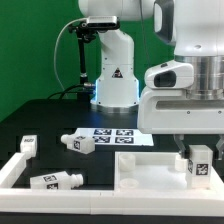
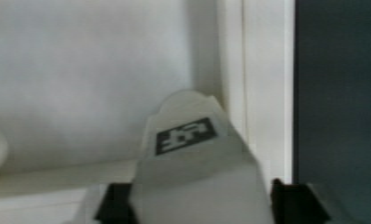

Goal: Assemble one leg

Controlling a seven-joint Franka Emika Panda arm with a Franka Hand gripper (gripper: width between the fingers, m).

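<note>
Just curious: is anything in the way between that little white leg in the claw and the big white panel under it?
Nothing visible does. The gripper holds the leg right over a corner of the panel; the wrist view shows only bare panel surface beneath.

Four legs [image 1: 82, 142] [image 1: 27, 146] [image 1: 55, 181] [image 1: 198, 163]; one panel [image 1: 142, 166]; one marker board [image 1: 118, 134]; two arms.

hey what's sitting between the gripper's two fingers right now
A short white plastic square-sectioned leg with a black-and-white tag sits between the black fingers of the gripper, clearest in the wrist view.
</note>
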